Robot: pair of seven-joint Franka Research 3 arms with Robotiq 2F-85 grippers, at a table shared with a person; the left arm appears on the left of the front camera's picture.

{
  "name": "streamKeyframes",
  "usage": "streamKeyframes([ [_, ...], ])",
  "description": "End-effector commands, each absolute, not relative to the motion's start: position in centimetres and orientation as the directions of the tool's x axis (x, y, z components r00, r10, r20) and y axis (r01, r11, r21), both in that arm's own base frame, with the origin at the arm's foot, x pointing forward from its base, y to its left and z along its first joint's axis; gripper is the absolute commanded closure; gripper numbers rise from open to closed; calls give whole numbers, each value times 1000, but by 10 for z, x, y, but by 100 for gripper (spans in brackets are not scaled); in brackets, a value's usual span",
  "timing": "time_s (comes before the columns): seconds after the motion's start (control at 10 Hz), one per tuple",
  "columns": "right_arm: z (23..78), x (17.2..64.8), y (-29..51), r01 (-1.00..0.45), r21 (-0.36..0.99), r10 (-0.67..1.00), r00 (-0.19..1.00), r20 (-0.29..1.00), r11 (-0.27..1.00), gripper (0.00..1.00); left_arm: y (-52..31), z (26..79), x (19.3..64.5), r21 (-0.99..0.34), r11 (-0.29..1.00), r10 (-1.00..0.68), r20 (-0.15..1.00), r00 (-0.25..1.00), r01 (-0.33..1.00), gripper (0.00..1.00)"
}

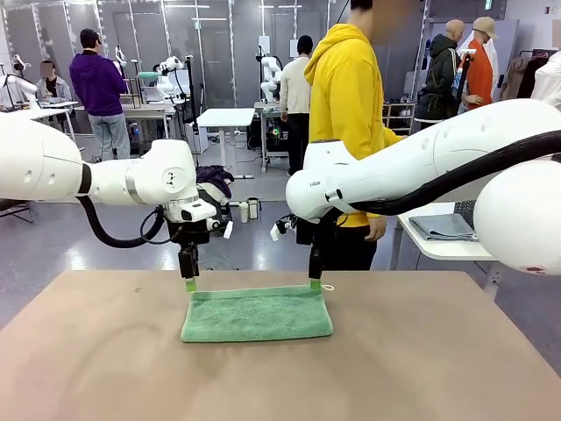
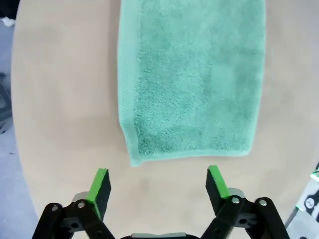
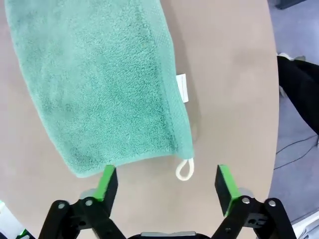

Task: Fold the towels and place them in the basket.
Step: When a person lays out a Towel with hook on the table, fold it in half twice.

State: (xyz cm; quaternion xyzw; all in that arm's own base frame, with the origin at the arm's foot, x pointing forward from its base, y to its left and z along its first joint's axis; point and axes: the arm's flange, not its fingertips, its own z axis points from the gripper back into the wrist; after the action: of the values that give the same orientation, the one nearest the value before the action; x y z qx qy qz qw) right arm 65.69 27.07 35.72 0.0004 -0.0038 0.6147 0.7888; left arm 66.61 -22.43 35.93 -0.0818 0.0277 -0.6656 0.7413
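Two jaws released, empty, just above far corners of towel (image 1: 257,314) | towel lies folded flat mid-worktop (image 1: 88,351) | next: pinch both layers at each corner, lift level.

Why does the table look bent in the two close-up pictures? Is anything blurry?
Left wrist view: wide-angle lens bows the table edge, towel sharp. Right wrist view: same bowing, cord loop crisp. Front view: even light, straight table edge, only faint shadows, glare on the floor behind.
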Motion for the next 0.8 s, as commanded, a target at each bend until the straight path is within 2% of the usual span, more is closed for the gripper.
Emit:
streamKeyframes([
  [0.0, 358, 639, 265, -979, -32, 979, 203, -12, 203, 0, -211, 356, 642, -140, 46, -995, 86, 58, 989, 0],
  [0.2, 360, 638, 266, -981, -20, 981, 192, -26, 191, 0, -204, 355, 635, -146, 27, -994, 101, 42, 989, 0],
  [0.3, 362, 648, 272, -975, -11, 975, 222, -8, 221, 0, -219, 360, 654, -158, 71, -994, 65, 82, 985, 0],
  [0.7, 362, 648, 272, -975, -11, 975, 222, -8, 221, 0, -219, 360, 654, -158, 71, -994, 65, 82, 985, 0],
])
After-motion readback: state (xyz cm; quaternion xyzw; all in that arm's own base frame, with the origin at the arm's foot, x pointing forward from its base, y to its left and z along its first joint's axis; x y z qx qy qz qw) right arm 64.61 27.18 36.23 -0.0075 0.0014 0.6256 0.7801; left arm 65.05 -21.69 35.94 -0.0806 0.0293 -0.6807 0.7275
